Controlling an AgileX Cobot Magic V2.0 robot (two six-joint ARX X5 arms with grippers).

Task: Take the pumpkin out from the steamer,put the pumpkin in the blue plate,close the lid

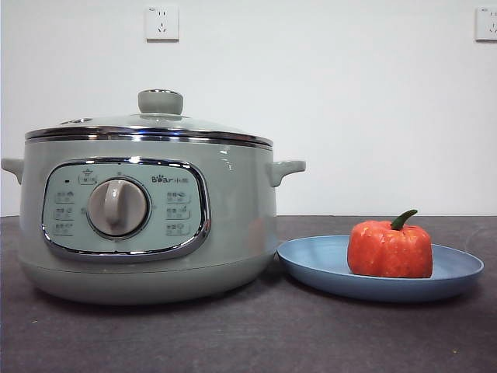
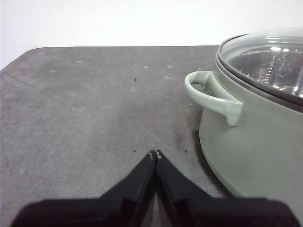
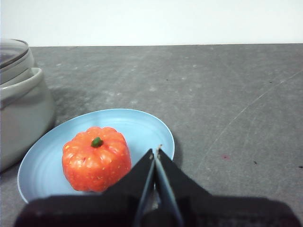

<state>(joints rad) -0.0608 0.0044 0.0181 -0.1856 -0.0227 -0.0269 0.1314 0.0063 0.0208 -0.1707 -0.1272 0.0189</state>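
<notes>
The orange-red pumpkin (image 1: 390, 249) with its green stem sits upright on the blue plate (image 1: 311, 264), right of the steamer (image 1: 147, 225). The glass lid (image 1: 155, 124) rests on the steamer, its green knob on top. In the right wrist view the pumpkin (image 3: 96, 158) lies on the plate (image 3: 137, 125), and my right gripper (image 3: 156, 152) is shut and empty just beside it at the plate's edge. My left gripper (image 2: 155, 154) is shut and empty over the table beside the steamer's side handle (image 2: 210, 94); the lid (image 2: 265, 61) shows there on the steamer.
The dark grey table (image 1: 248, 342) runs to a white wall with two sockets (image 1: 161, 22). No arm shows in the front view. Bare tabletop (image 2: 85, 104) lies beside the steamer and also past the plate (image 3: 227, 94).
</notes>
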